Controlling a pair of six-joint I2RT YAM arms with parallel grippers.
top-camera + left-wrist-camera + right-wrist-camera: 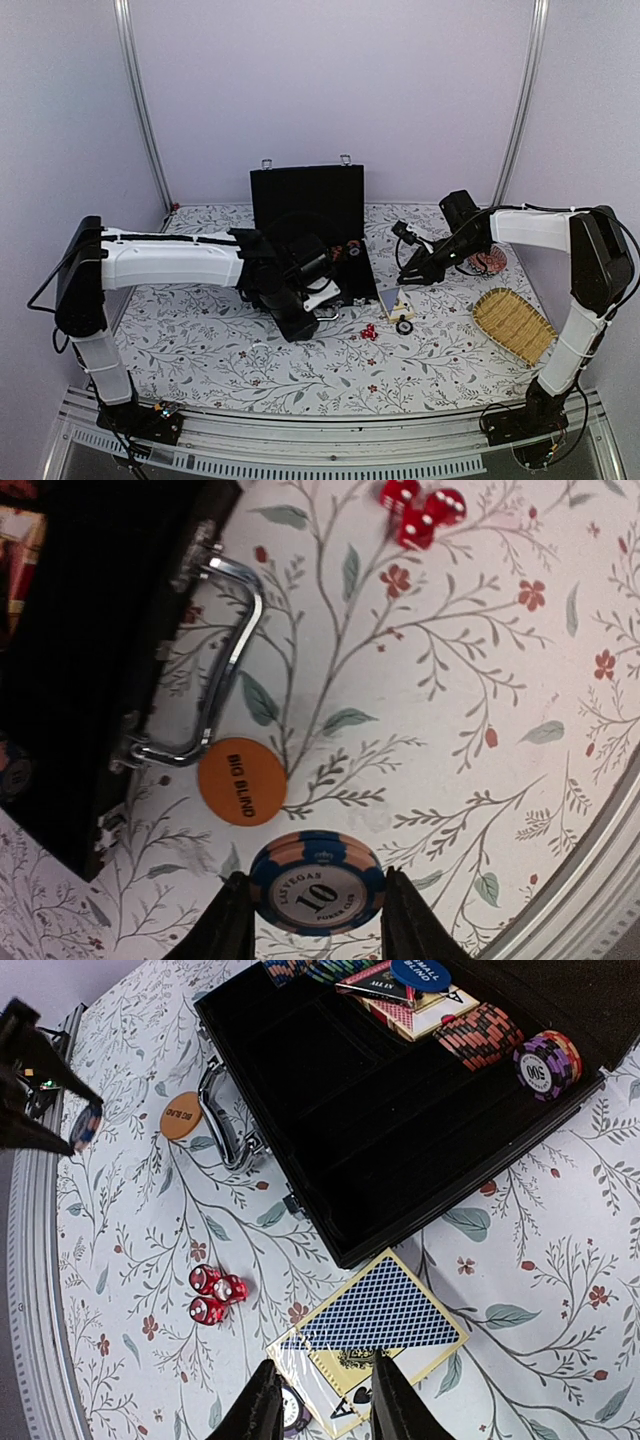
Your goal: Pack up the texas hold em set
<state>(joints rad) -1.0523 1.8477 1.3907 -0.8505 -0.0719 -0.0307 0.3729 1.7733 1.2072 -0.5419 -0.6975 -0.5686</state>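
The black case (pixel 305 205) lies open at the table's middle, its silver handle (pixel 225 660) toward me. My left gripper (pixel 317 905) is shut on a blue and peach "10" poker chip (pixel 317 883) over the table in front of the case, next to the orange "BIG BLIND" disc (pixel 242 782). My right gripper (pixel 320 1400) is open, its fingers hovering above and behind a wrapped card deck (pixel 385 1310) lying by the case's front right corner. A purple chip (pixel 293 1412) lies beside the deck. Three red dice (pixel 215 1293) sit left of it.
In the case lie a red chip stack (pixel 478 1035), a purple chip stack (pixel 547 1063), cards (pixel 405 1010) and a blue disc (pixel 420 972). A woven yellow basket (pixel 513 325) lies at the right. A red patterned dish (pixel 488 262) sits behind the right arm.
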